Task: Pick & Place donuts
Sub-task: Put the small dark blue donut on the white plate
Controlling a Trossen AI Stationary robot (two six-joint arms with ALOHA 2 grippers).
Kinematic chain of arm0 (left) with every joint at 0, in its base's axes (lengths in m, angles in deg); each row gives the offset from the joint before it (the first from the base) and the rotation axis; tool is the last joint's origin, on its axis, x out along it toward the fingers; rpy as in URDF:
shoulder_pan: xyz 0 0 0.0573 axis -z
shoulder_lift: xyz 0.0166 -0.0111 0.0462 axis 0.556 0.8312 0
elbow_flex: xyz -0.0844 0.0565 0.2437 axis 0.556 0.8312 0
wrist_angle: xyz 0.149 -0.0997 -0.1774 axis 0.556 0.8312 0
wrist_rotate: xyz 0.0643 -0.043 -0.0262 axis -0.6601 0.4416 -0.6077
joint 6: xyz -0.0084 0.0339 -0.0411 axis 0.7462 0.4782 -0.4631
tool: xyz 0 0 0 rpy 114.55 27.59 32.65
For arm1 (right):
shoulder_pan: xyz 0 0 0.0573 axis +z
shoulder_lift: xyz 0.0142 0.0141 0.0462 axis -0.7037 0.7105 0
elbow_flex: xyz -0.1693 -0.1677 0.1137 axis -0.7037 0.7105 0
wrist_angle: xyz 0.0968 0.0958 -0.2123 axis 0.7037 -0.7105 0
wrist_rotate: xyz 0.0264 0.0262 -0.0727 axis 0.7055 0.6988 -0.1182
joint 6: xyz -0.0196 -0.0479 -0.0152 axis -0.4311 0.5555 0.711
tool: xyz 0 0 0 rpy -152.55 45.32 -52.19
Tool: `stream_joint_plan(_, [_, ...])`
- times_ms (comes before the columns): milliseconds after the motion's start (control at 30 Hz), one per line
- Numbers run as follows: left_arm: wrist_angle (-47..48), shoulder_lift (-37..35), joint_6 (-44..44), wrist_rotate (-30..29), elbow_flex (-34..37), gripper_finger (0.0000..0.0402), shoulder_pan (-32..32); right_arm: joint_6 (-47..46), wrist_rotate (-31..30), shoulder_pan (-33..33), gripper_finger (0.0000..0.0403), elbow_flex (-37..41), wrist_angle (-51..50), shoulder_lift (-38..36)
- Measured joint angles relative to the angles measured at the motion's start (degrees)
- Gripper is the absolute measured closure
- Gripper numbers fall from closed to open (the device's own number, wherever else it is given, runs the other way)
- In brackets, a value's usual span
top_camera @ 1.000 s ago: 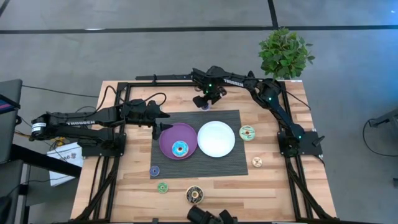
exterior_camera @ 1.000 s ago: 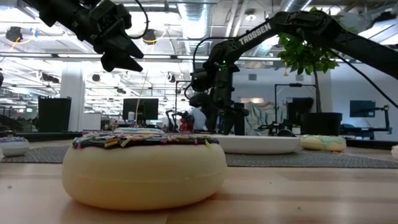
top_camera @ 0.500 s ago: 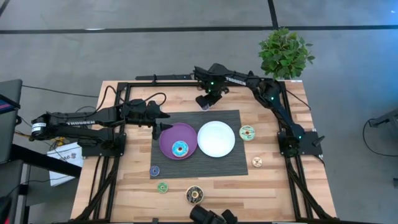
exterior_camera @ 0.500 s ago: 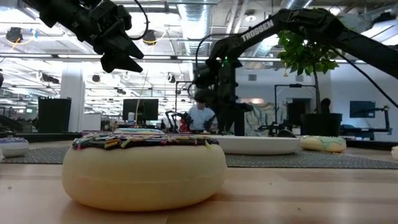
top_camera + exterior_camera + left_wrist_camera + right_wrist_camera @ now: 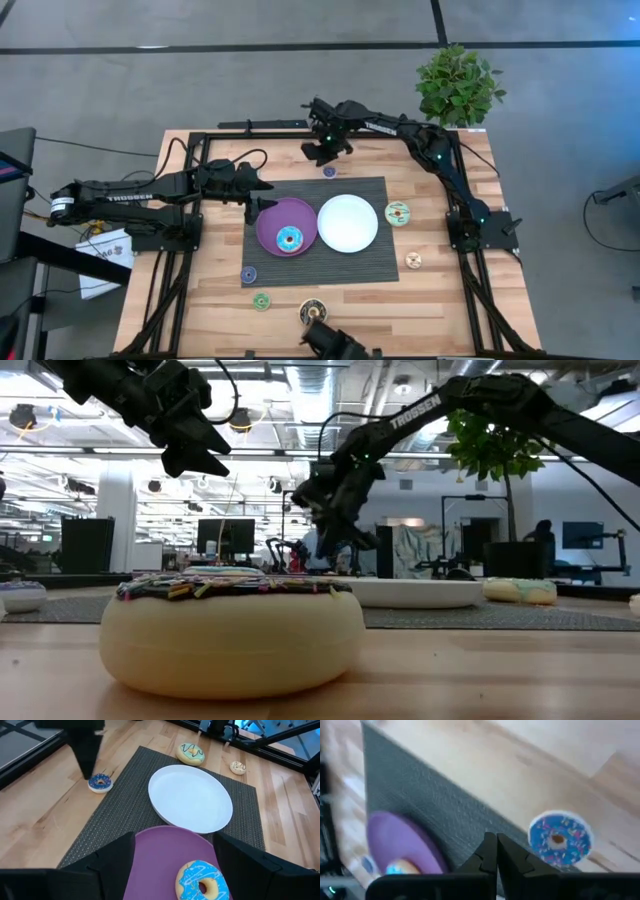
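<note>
A blue sprinkled donut (image 5: pixel 329 172) (image 5: pixel 560 840) lies flat on the wood just past the far edge of the dark mat (image 5: pixel 370 270). My right gripper (image 5: pixel 319 154) (image 5: pixel 496 851) hangs shut and empty a little above it, toward the far left of it. My left gripper (image 5: pixel 256 206) (image 5: pixel 175 839) hovers open over the purple plate (image 5: pixel 272 228), where a cyan donut (image 5: pixel 290 238) (image 5: pixel 202 880) lies. More donuts lie on the table: green-iced (image 5: pixel 397 213), cream (image 5: pixel 413 260), purple-blue (image 5: pixel 248 274), green (image 5: pixel 261 301), dark brown (image 5: pixel 312 313) (image 5: pixel 232 630).
A white plate (image 5: pixel 347 222) sits on the mat beside the purple one. A black frame (image 5: pixel 250 128) runs round the table's far and side edges. A potted plant (image 5: pixel 458 85) stands at the far right corner. Bare wood shows right of the mat.
My right gripper has risen from the blue donut, tipped and drawn toward the table's far left. Its fingers have come together with nothing between them. The blue donut lies where it was. My left gripper has kept still.
</note>
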Motion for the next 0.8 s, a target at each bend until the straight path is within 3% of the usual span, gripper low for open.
stream_joint_plan(133, [0.1, 0.0, 0.0, 0.0, 0.0, 0.0139, 0.0, -1.4, 2.4, -1.8, 0.0402, -0.3, -3.6, -0.4])
stream_joint_plan(500, [0.1, 0.0, 0.1, -0.7, 0.0, 0.0139, 0.0, 5.2, -6.3, -1.0, 0.0403, -0.2, -3.7, -0.2])
stream_joint_plan(600, [0.1, 0.0, 0.1, -0.9, 0.0, 0.0139, 0.0, 8.2, -11.7, 0.6, 0.0403, -0.2, -5.7, -0.5])
stream_joint_plan(800, [0.0, 0.0, 0.1, -4.4, 0.0, 0.0139, 0.0, 14.8, -28.4, 5.3, 0.0403, -0.1, -18.0, -2.4])
